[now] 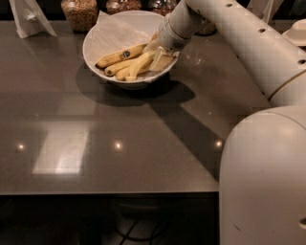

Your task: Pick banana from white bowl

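Observation:
The white bowl [98,40], lined with white paper, stands at the back of the dark table. Several bananas lie in it. The pale greenish-yellow banana [139,64] lies on top, running from the bowl's front up to the right. A deeper-yellow banana with a blue sticker [119,56] lies behind it, and shorter golden ones [118,67] sit beneath. My gripper [160,56] reaches down into the bowl from the right, at the pale banana's upper right end. That end is hidden by the gripper.
Glass jars of grains [80,13] stand behind the bowl. A white paper item [27,18] is at the back left, and a white dish [296,32] at the right edge. My arm and body [263,167] fill the right side. The table's front edge [110,192] is near.

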`<act>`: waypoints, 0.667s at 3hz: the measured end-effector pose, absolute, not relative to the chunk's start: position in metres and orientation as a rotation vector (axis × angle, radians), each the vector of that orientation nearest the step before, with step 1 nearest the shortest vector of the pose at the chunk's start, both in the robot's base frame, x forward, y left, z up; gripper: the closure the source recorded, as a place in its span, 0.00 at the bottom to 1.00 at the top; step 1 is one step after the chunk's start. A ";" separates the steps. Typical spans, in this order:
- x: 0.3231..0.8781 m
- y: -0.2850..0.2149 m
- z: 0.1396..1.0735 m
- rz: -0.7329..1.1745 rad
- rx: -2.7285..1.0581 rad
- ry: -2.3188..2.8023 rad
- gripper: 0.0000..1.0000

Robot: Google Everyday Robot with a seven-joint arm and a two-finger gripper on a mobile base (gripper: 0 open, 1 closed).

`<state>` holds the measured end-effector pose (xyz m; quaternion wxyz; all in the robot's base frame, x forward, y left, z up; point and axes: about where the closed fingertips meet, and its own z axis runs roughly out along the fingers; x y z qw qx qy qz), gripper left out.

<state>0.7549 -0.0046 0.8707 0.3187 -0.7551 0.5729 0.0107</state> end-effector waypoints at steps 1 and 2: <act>0.761 -0.008 0.866 0.028 -1.984 1.542 0.51; 0.764 -0.010 0.870 0.021 -1.977 1.568 0.70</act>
